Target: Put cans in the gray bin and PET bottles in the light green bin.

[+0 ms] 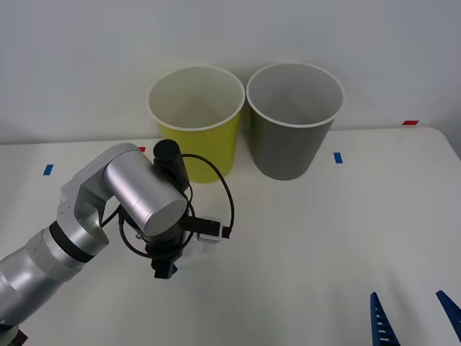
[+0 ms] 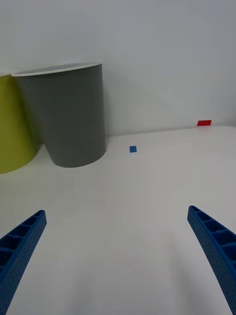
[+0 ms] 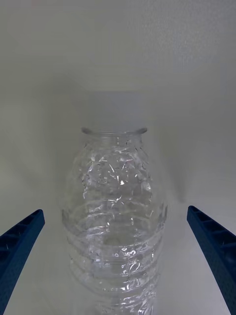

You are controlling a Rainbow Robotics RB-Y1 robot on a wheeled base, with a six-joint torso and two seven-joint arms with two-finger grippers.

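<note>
White tabletop (image 1: 324, 238) is carrying the light green bin (image 1: 196, 122) and gray bin (image 1: 294, 119) along its far edge. Left gripper (image 3: 118, 256) is hovering open around the PET bottle (image 3: 115, 216), ungrasped, toward the near-left; right gripper (image 2: 118, 251) is waiting open at the near-right corner. Binning remains undone.

Clear ribbed bottle (image 3: 115, 216) lies on the table, cap end pointing away, dimpled shoulder catching the light. At the table's far edge, the green bin (image 1: 196, 122) and gray bin (image 1: 294, 119) stand upright side by side, nearly touching, green on the left.
</note>
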